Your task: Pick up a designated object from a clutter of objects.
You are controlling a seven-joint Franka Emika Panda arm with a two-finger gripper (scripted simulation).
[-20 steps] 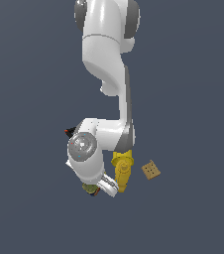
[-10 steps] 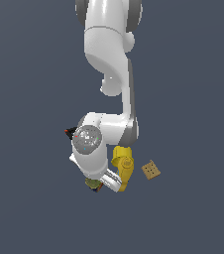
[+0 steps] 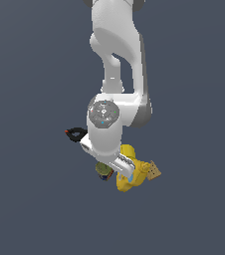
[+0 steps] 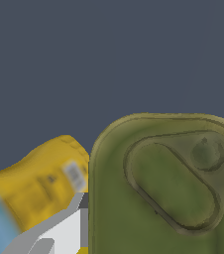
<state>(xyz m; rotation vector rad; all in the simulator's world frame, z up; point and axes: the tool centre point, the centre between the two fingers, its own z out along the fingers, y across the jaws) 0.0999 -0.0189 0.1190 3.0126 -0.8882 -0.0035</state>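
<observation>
The arm has turned holding the one green tin (image 4: 163, 188), beside one yellow bottle (image 3: 129, 177); the gripper is shut on the tin.

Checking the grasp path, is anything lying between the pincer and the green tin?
Nothing shows between them. In the wrist view a pincer finger sits right beside the tin, with only the yellow bottle off to the finger's other side.

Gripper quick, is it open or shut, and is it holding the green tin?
Gripper: shut on the green tin; it is holding it.
</observation>
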